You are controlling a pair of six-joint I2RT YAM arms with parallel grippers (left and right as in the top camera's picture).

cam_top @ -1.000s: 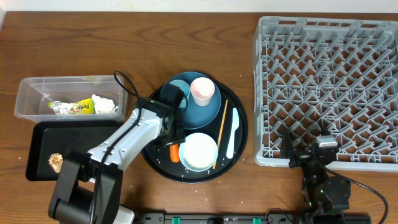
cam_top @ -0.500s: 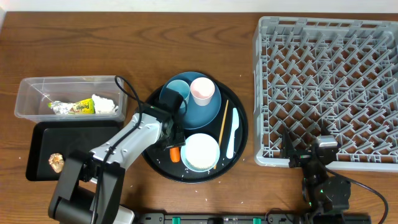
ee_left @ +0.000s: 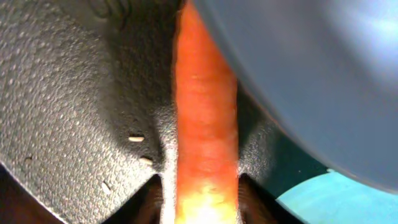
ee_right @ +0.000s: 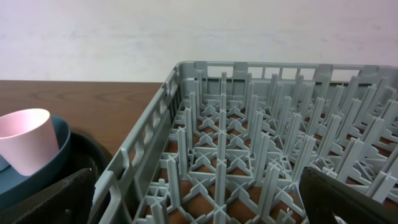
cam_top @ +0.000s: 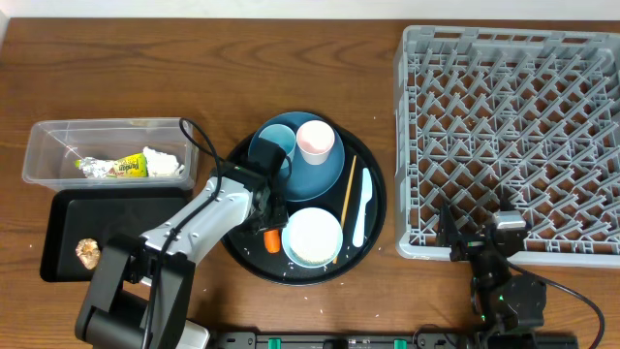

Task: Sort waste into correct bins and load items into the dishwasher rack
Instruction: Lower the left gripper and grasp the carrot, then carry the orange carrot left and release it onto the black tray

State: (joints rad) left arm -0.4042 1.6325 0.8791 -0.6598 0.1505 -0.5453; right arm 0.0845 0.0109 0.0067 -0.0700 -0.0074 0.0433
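Observation:
The orange carrot piece [cam_top: 274, 238] lies on the round black tray [cam_top: 242, 260] between the dark-blue plate [cam_top: 315, 176] and the white bowl [cam_top: 313, 236]. My left gripper [cam_top: 270, 228] is down on it. In the left wrist view the carrot piece [ee_left: 205, 124] sits between both fingers [ee_left: 202, 202], not yet gripped. Rice grains [ee_left: 137, 139] lie beside it. The light-blue cup [cam_top: 273, 145] and pink cup [cam_top: 315, 142] stand on the plate. The white utensil [cam_top: 361, 206] and chopstick [cam_top: 344, 206] lie on the tray's right side. My right gripper [cam_top: 481, 247] is open and empty at the front edge of the grey rack [cam_top: 509, 136].
The clear tub [cam_top: 39, 155] holds the wrapper [cam_top: 126, 167], foil [cam_top: 89, 168] and tissue [cam_top: 163, 163]. The shallow black tray [cam_top: 126, 208] in front of it holds the brown lump [cam_top: 87, 251]. The right wrist view shows the rack [ee_right: 249, 143] and the pink cup [ee_right: 25, 140].
My left gripper dropped slightly onto the carrot piece, then held still. The right arm has not moved.

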